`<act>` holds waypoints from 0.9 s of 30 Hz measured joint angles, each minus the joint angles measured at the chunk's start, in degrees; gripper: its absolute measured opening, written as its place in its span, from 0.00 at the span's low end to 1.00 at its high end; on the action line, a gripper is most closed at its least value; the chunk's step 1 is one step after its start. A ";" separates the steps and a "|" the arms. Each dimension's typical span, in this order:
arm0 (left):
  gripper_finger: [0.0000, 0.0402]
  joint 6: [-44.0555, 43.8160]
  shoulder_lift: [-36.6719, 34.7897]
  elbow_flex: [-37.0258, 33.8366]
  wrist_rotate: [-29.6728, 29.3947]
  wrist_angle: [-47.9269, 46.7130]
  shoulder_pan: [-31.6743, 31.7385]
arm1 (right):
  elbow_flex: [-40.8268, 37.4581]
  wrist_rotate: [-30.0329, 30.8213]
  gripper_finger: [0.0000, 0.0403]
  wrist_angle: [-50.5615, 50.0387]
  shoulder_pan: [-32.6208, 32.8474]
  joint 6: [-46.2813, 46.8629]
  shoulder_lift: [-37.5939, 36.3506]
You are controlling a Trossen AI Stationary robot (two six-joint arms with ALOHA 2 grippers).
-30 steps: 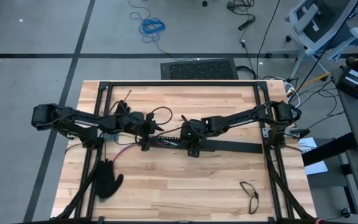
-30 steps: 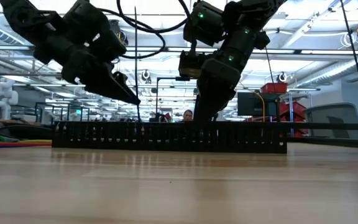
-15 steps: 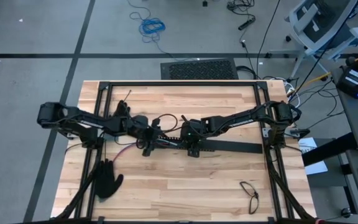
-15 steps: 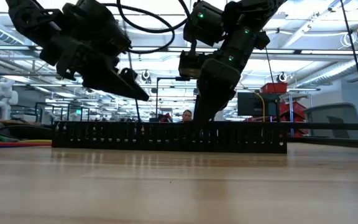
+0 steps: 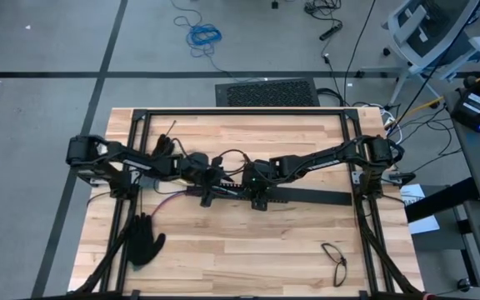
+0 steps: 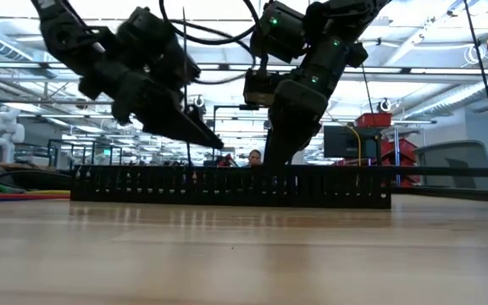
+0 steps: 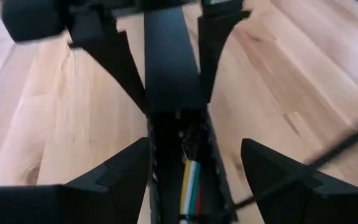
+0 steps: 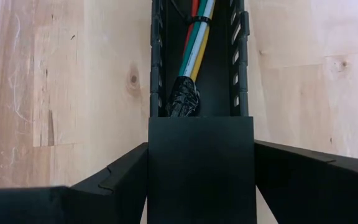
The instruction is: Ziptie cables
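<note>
1. Left gripper has slid along the table toward the right gripper over the last second; the two now sit close together over the black slotted channel.
2. Left jaws stand apart, straddling the channel, with nothing between them; they look slightly wider than a second ago.
3. Right jaws are spread around the flat black cover of the channel, one finger on each side; whether they press on it cannot be told. The right arm has not moved.
4. Cables lie inside the channel: red, green, white and yellow strands running side by side, ending in a black wrapped tip. A thin dark band crosses them, likely a ziptie already on.
5. The left wrist view shows the same cables just ahead of the left fingers.
6. Judgement: left arm is lining up to reach into the channel; bundle not yet touched.
</note>
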 joint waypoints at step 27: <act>0.62 -0.64 6.67 7.07 -0.75 -6.05 0.00 | 0.00 0.01 0.61 0.15 0.02 0.00 0.00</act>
